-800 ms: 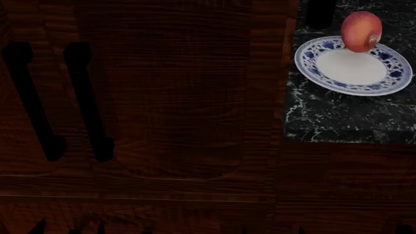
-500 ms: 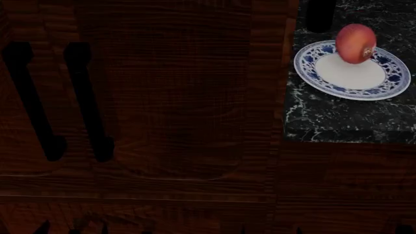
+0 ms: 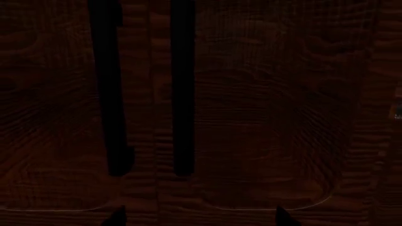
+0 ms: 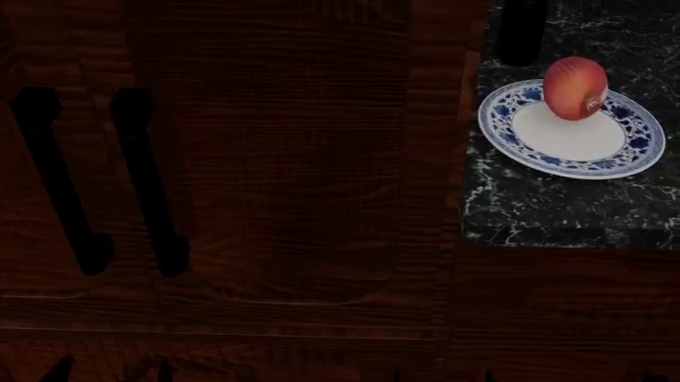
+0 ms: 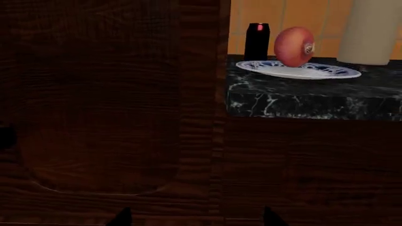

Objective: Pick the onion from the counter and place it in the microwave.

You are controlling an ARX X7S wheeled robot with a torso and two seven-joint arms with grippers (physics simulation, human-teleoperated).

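One onion (image 4: 575,87) is all you need to track, and it sits on the far rim of a blue-and-white plate (image 4: 510,119) on the black marble desk (image 4: 552,207), at about 2 o'clock in the head view. It touches the plate and stands with its root stub turned toward 3 o'clock, and its long axis looks roughly upright, though that is hard to judge from here.

Your right arm is the nearer one, I judge: the right wrist view faces the onion (image 5: 294,46) across the desk edge (image 5: 314,101), with a dark can (image 5: 256,41) just beside it and a pale upright container (image 5: 370,30) on its other side. The left wrist view shows only wood cabinet doors (image 3: 251,117) and two black handles (image 3: 110,94).

Neither hand shows clearly; only dark tips peek into each wrist view, spread apart and with nothing between them, so I cannot tell how wide they stand. No microwave is in view.
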